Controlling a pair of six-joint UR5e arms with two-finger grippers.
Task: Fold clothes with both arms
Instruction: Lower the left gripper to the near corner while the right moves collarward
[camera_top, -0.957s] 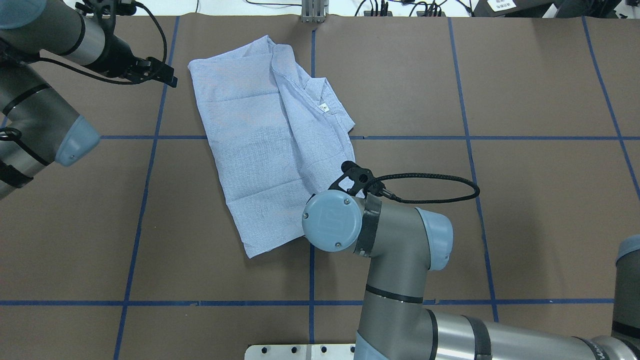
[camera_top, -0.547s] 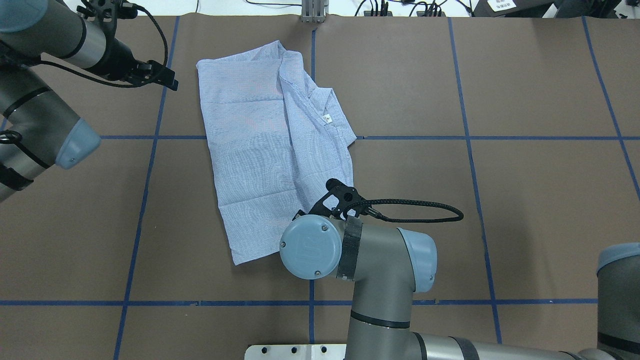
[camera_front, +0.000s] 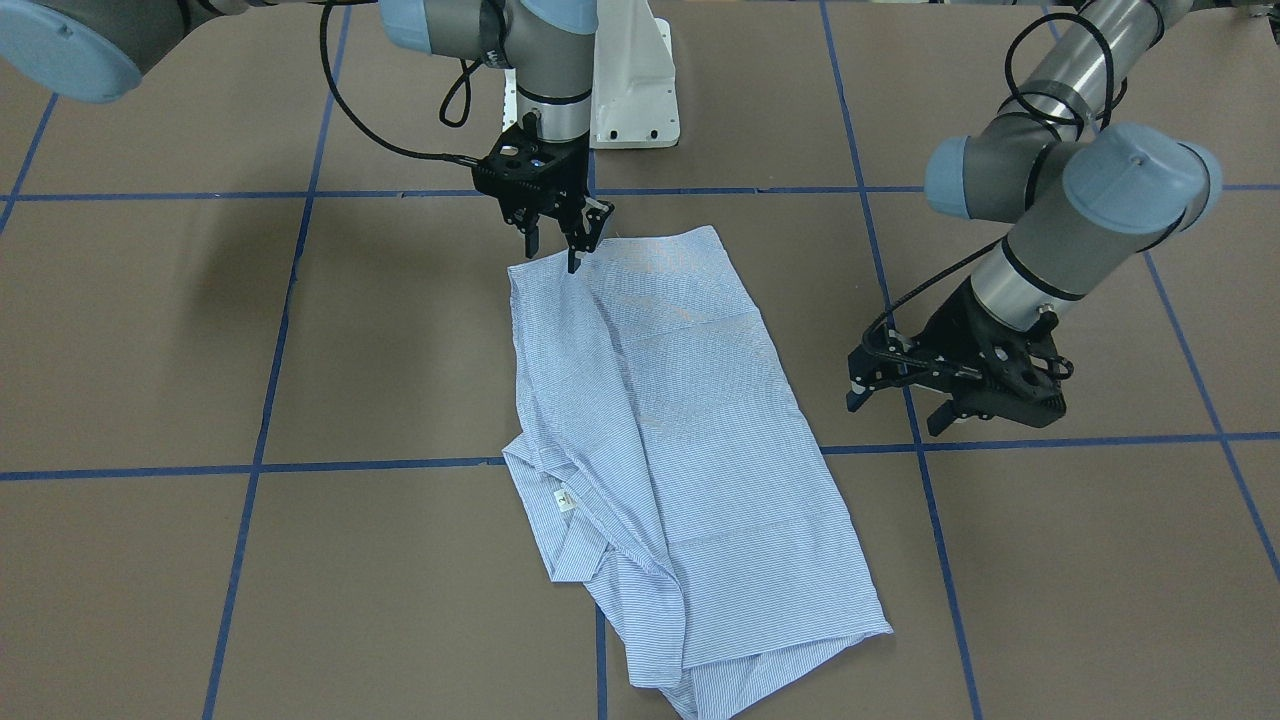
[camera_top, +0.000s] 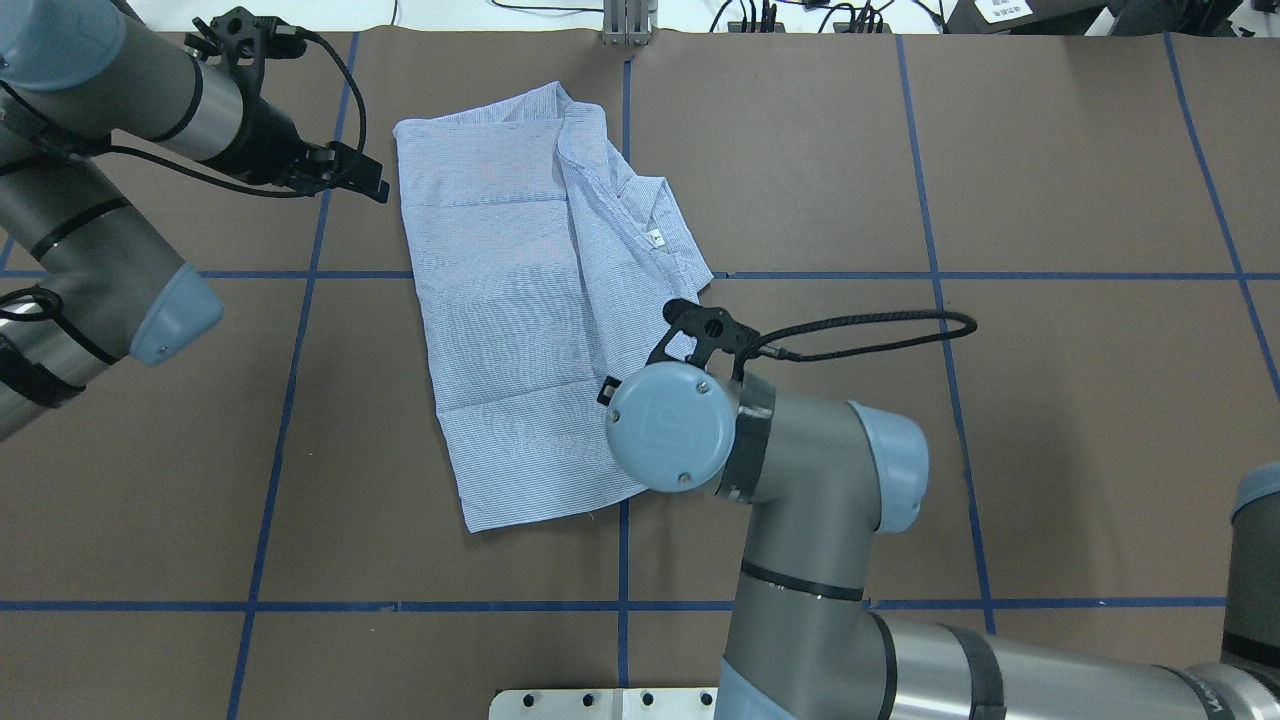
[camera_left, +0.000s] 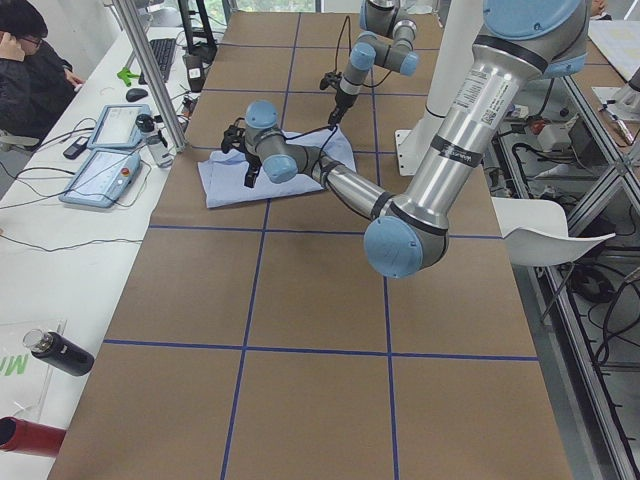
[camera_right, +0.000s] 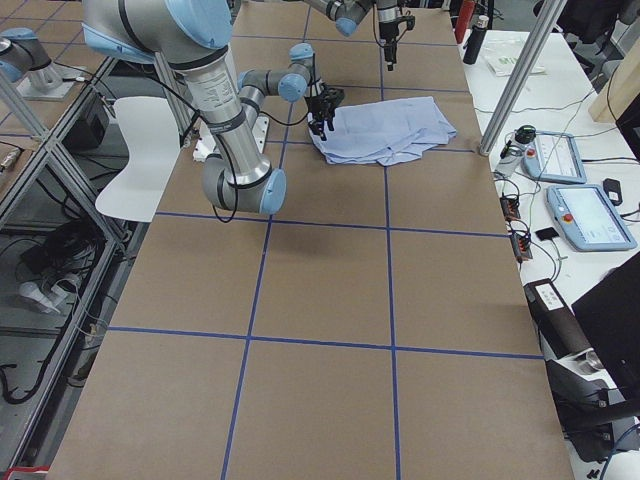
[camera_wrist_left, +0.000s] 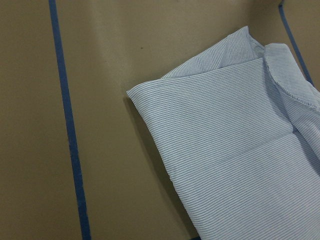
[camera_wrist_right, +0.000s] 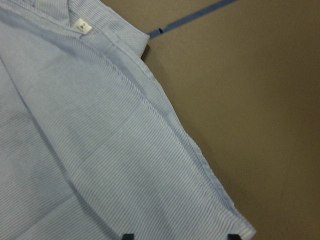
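Just at shirt (camera_front: 690, 430) corner, right hand (camera_front: 555, 250) hangs spread wide.

The right arm (camera_top: 810, 500) and left arm (camera_top: 110, 85) are grey-metal tubes with rounded light-blue ends and black bands at the joints. The right arm's round joint cap (camera_top: 668, 440) shows small screws and a raised logo. A braided black cable (camera_top: 870, 335) loops from its black wrist.

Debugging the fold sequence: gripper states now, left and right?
Left gripper: open, empty, beside the shirt.
Right gripper: open, over the shirt's corner.
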